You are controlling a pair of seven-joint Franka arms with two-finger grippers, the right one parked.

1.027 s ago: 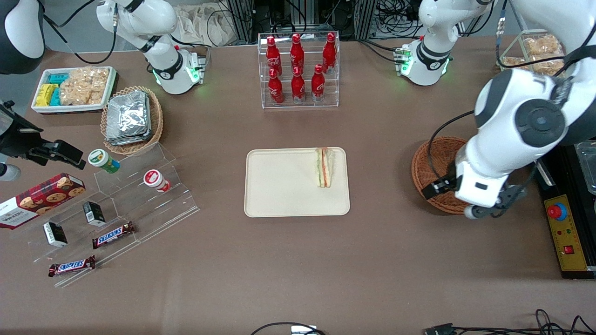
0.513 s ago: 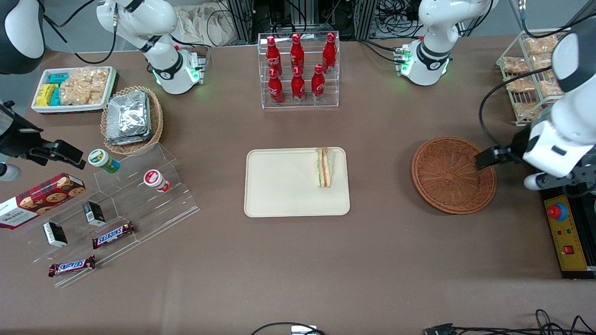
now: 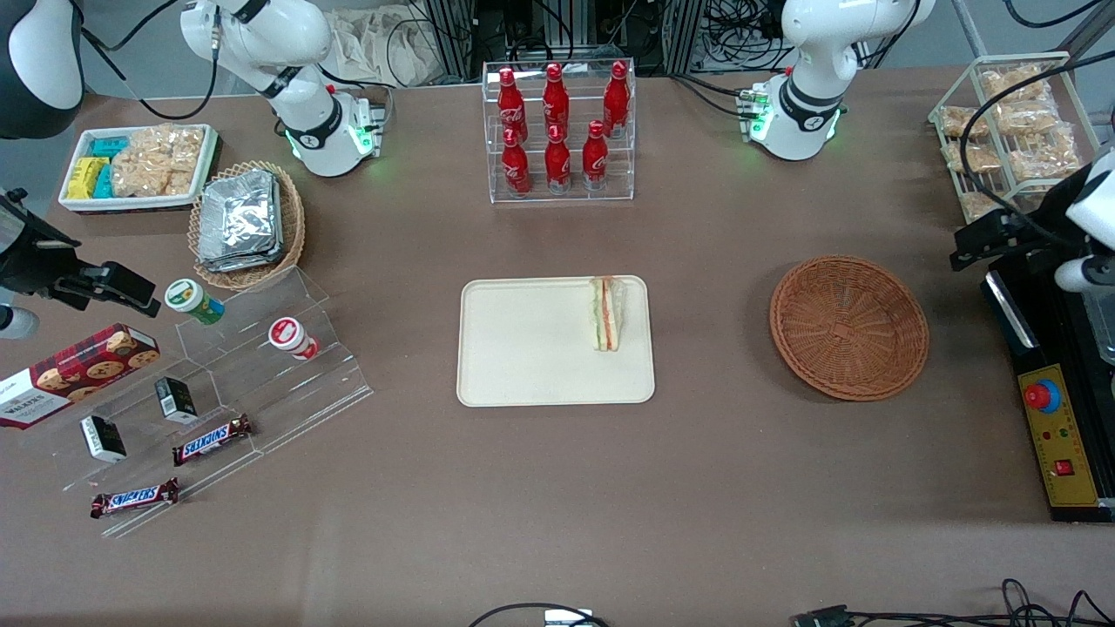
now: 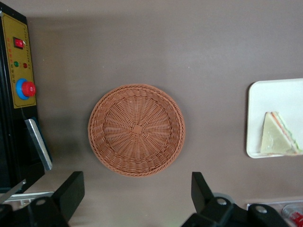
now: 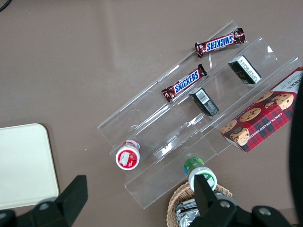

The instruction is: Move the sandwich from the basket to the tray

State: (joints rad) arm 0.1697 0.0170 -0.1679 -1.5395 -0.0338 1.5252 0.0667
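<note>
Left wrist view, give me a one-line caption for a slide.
Open gripper high over the empty basket; sandwich lies on the tray.

The gripper (image 4: 135,198) hangs at the right edge of the front view, fingers spread wide with nothing between them, high above the table (image 3: 714,488). The basket (image 3: 848,326) right of centre holds nothing, so its bowl is open from above. Bare tabletop separates it from the tray (image 3: 523,348) at centre. The sandwich (image 3: 608,313) lies at the tray's back right; the remaining tray surface is free. A black control box (image 3: 1058,435) blocks the lower right edge.
</note>
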